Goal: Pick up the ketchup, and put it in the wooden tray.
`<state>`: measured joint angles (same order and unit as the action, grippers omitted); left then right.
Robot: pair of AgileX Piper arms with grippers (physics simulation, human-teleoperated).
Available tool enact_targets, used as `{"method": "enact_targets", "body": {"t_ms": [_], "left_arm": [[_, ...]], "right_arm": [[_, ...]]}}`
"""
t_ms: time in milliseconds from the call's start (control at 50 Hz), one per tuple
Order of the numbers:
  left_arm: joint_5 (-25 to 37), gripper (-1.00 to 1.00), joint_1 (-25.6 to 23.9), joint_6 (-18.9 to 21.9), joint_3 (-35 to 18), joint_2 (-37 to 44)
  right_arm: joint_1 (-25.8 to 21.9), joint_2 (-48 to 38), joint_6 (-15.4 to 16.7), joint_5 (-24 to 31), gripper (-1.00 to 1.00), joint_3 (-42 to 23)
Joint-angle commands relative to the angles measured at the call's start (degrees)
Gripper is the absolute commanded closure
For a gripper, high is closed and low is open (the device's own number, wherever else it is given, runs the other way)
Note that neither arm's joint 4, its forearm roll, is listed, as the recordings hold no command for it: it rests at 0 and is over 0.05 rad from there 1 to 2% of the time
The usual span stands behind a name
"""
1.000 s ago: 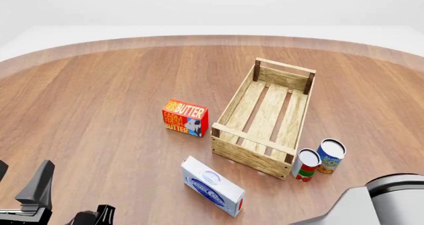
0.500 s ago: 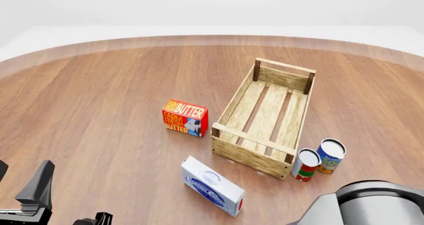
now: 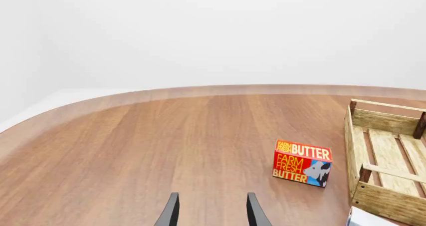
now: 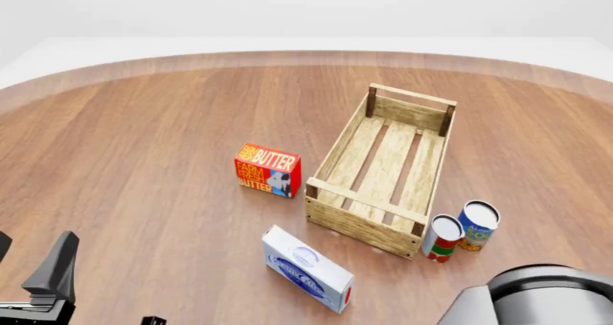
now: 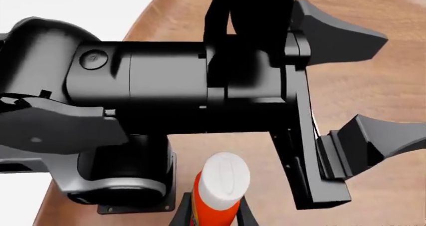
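Note:
The ketchup point(image 5: 220, 183), an orange-red bottle with a white cap, shows only in the right wrist view, standing between my right gripper's point(image 5: 213, 217) two fingers, which press against its sides. It is out of sight in the front view. The wooden tray point(image 4: 369, 228) lies right of centre on the table with nothing in it; it also shows in the left wrist view point(image 3: 392, 206). My left gripper point(image 3: 211, 213) is open and empty, low over the near left of the table. The left arm's black body point(image 5: 199, 76) fills the right wrist view behind the ketchup.
A red-and-yellow butter box point(image 4: 268, 170) stands left of the tray. A white-and-blue carton point(image 4: 306, 267) lies before the tray's near end. A red-and-white can point(image 4: 443, 237) and a blue can point(image 4: 477, 224) stand at its near right corner. The right arm's grey body point(image 4: 536, 296) is at bottom right.
The right arm's grey body has shifted lower in the front view. A black part of the right gripper at the bottom edge has sunk almost out of view.

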<state>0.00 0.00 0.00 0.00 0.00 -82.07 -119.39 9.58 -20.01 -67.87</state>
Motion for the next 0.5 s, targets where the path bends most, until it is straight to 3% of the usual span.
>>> {"method": "enact_targets", "body": {"t_ms": [20, 500], "left_arm": [[0.0, -1.0, 0.0, 0.0, 0.0, 0.0], [0.0, -1.0, 0.0, 0.0, 0.0, 0.0]], "right_arm": [[-0.2, 2.5, -0.8, -1.4, 1.0, 2.8], [1.7, 6.9, -1.0, -4.1, 1.0, 9.0]]}}
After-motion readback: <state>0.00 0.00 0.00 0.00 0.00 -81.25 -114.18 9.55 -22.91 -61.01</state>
